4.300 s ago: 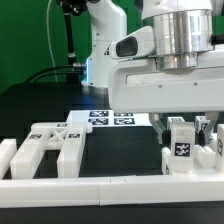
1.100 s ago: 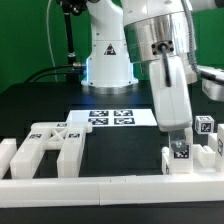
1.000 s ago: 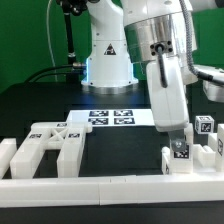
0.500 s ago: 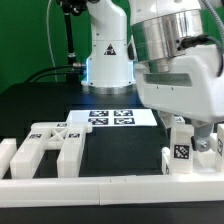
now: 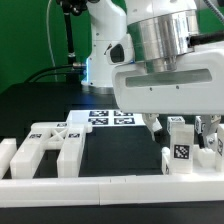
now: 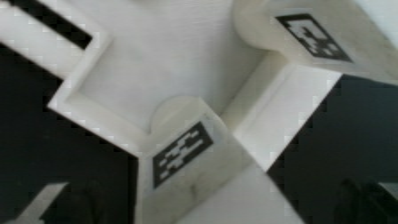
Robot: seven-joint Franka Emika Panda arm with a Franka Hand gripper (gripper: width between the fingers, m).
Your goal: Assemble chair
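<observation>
I have the arm (image 5: 165, 45) pointing straight down at four o'clock, over the square-tagged chair parts (image 5: 181, 150). Its gripper (image 5: 175, 127) is spread, pinching nothing.

My wrist housing (image 5: 165, 60) is covering the exterior view's right end of the marker board (image 5: 100, 117), and the picture edge is clipping the far-right piece (image 5: 216, 142). My wrist camera is sitting so close that the white slabs (image 6: 249, 110) are blurring and running off every edge. The two tags (image 6: 182, 152) on them are smearing too much to read.
</observation>
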